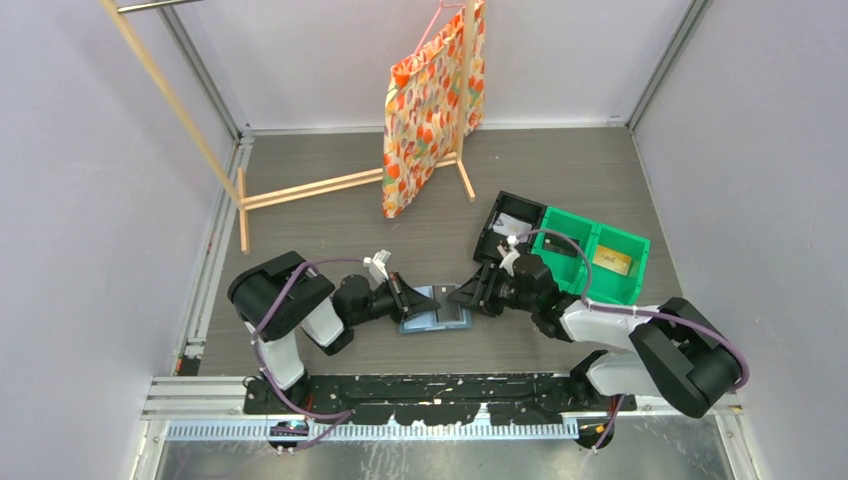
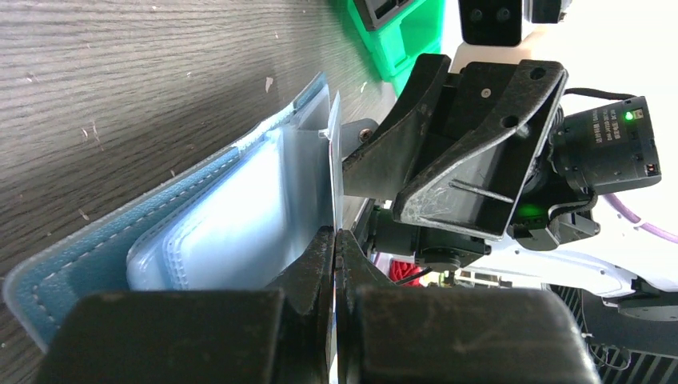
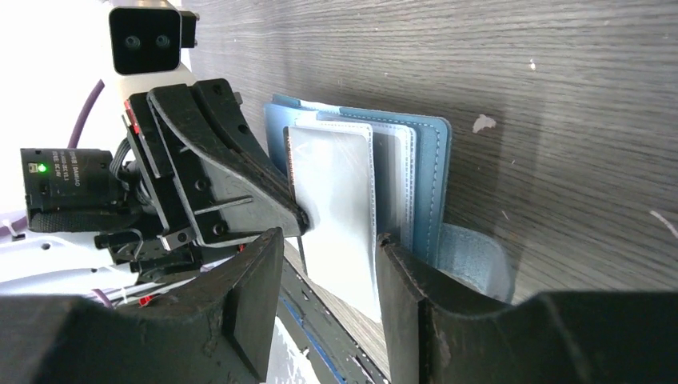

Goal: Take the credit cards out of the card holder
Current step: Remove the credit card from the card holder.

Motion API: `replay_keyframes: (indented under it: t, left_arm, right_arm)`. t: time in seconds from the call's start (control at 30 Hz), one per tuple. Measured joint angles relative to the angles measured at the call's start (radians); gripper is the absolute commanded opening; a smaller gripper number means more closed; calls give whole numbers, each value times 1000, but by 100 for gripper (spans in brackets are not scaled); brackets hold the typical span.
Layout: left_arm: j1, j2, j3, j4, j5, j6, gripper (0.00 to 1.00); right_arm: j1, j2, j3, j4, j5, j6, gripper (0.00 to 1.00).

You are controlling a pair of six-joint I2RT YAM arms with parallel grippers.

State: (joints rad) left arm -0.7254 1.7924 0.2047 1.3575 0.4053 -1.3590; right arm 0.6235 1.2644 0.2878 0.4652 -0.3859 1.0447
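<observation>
The teal-blue card holder (image 1: pixel 422 322) lies open on the table between both arms, its pale blue inside (image 2: pixel 232 224) facing up. My left gripper (image 2: pixel 336 244) is shut on one translucent sleeve leaf (image 2: pixel 333 152), holding it upright. My right gripper (image 3: pixel 328 260) is open, and that whitish leaf (image 3: pixel 340 184) stands between its fingers, close to the right one. Whether a card sits in the leaf I cannot tell. A tan-yellow card (image 1: pixel 612 262) lies in the green bin (image 1: pixel 633 243) and a whitish card (image 1: pixel 515 224) in the black bin (image 1: pixel 497 242).
The two bins stand just behind my right arm. Farther back, a wooden rack (image 1: pixel 300 188) carries a hanging orange patterned bag (image 1: pixel 425 110). Grey walls close in both sides.
</observation>
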Motion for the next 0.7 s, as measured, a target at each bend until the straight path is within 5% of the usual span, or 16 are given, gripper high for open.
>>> replay_keyframes:
  t: [0.7]
  left_arm:
    - [0,-32,6,0,26,-26,1]
  right_arm:
    - [-117,389,-134,724,-188,290,20]
